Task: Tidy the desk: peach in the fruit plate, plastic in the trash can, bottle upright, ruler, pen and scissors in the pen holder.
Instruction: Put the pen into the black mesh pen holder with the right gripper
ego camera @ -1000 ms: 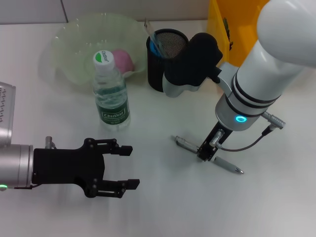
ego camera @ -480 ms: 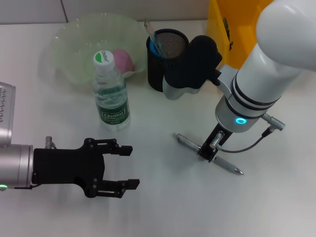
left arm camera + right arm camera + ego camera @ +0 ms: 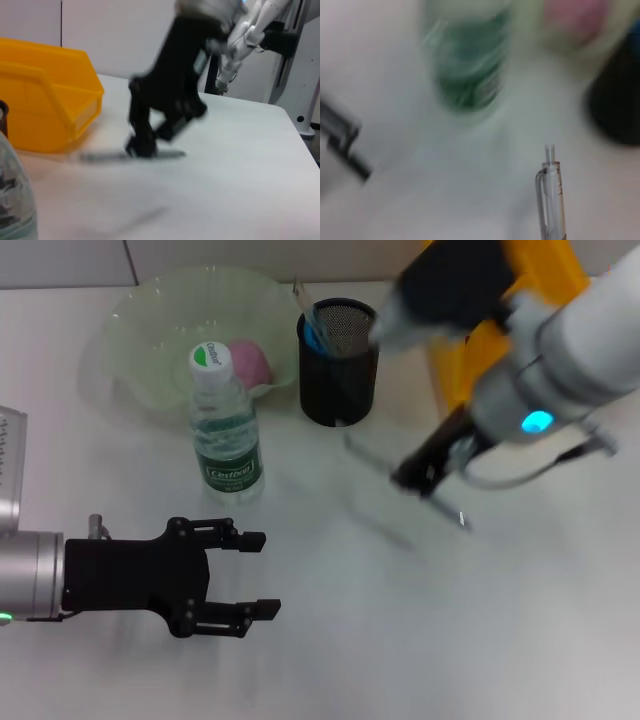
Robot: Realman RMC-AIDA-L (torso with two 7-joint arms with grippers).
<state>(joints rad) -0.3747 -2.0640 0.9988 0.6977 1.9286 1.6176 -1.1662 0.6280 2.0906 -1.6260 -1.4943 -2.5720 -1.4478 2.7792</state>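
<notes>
**Two pincers, one pen lifted off the worktop**

Head view. The right pincer (image 3: 428, 472) is clamped on the pen (image 3: 400, 472) and carries it above the white worktop (image 3: 330, 640), beside the black mesh pen holder (image 3: 338, 362); the pen is tilted and blurred. The left pincer (image 3: 255, 575) hovers low over the worktop on the robot's left, fingers spread wide and holding nothing. The bottle (image 3: 222, 425) stands upright with its green-topped cap up, just in front of the fruit plate (image 3: 150, 330). The peach (image 3: 249, 362) lies in that plate. A blue-handled item stands in the pen holder; what it is cannot be told. A yellow bin (image 3: 480, 310) sits behind the right arm.

Left wrist view. The right pincer (image 3: 145, 145) is seen farther off, closed around the pen (image 3: 100, 157), which hangs roughly level above the worktop (image 3: 225, 190). The yellow bin (image 3: 45, 95) stands near it.

Right wrist view. The clear pen (image 3: 551, 195) fills the foreground with its clicker end up. Beyond it are the blurred bottle (image 3: 470, 65), peach (image 3: 575, 17) and pen holder (image 3: 617, 100).
</notes>
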